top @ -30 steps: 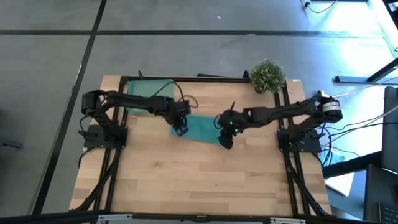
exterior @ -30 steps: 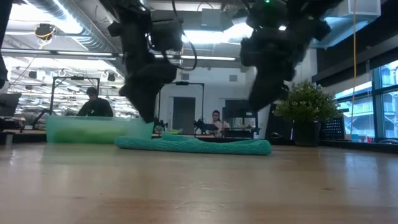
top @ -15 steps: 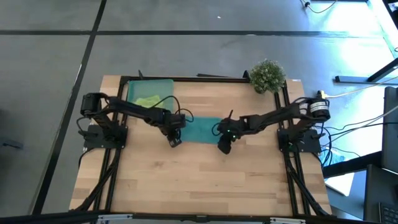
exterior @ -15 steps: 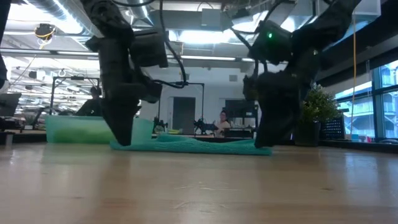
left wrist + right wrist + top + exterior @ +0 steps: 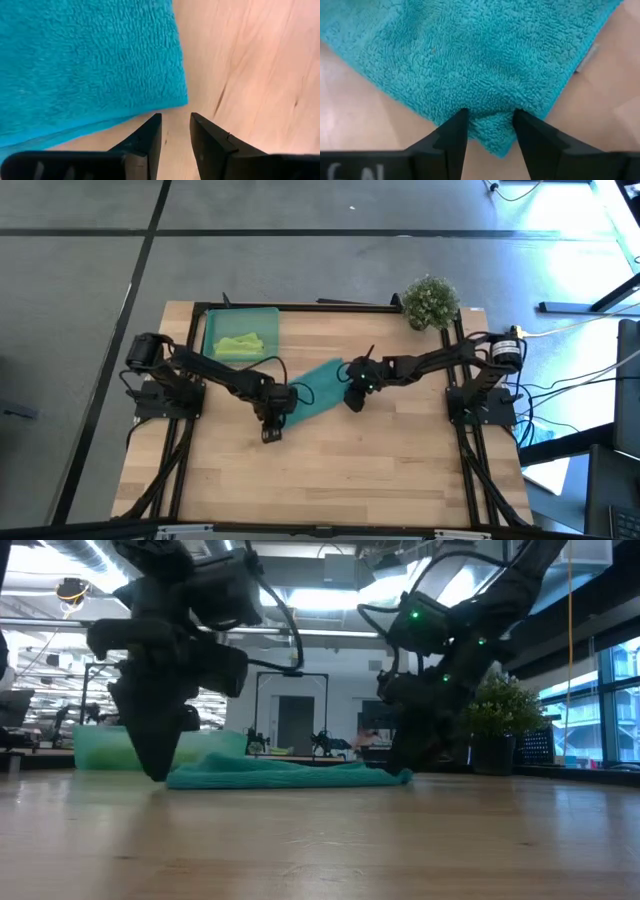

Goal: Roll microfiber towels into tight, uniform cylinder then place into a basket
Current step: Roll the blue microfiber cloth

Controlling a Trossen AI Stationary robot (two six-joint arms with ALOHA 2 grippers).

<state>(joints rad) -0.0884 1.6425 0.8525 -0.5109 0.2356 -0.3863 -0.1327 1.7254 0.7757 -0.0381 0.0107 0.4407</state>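
The teal towel (image 5: 318, 388) lies flat and slanted on the wooden table; it also shows in the low view (image 5: 280, 775). My right gripper (image 5: 352, 398) is open around its right corner. My left gripper (image 5: 270, 430) stands low over the bare wood just beyond the towel's near-left corner (image 5: 177, 97), its fingers a little apart and holding nothing. The lime-green towel (image 5: 240, 343) lies bunched in the teal-green basket (image 5: 212, 320) at the table's far left. My right gripper has the teal towel's corner (image 5: 490, 135) between its two fingers, and the cloth puckers between them. The fingers come from above, slanting down. The corner's tip sticks out past the fingers, and the rest of the towel (image 5: 480, 60) lies spread on the table.
A potted green plant (image 5: 430, 302) stands at the table's far right corner. Black frame rails run along the table's left, right and far sides. Bare wood lies between the towel and the near edge.
My left gripper has gone toward the table's near edge and a little left. The teal towel's left end has slid toward the near edge with it, so the towel has turned from level to slanted. My right gripper has come down onto the right corner, shifting only slightly sideways.
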